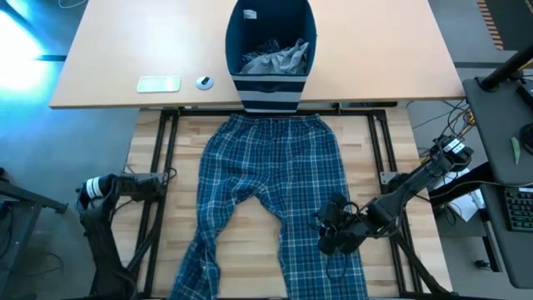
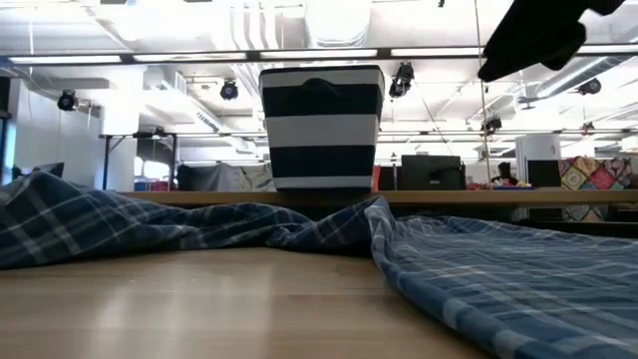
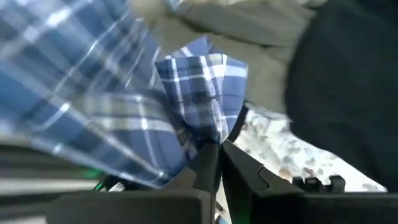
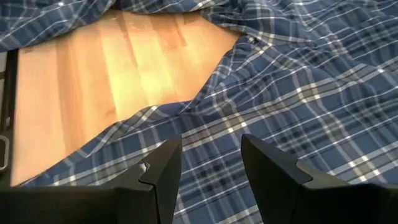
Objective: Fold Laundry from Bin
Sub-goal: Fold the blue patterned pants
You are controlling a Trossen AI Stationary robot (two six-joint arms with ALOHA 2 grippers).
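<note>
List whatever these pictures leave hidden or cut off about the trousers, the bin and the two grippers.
- Plaid trousers: the leg hems, cut off by the high view's bottom edge.
- Bin: anything under the grey garment, which covers it in the high view. In the low view the bin's wall hides everything inside.
- Left gripper: how it holds the plaid cloth, since a fold hides the contact.
- Right gripper: open, and its wrist view shows it clear of the cloth.

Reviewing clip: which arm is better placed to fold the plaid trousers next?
Right, likely. The right gripper hovers open over the plaid trousers leg, while the left gripper is holding the trousers' cloth.
</note>
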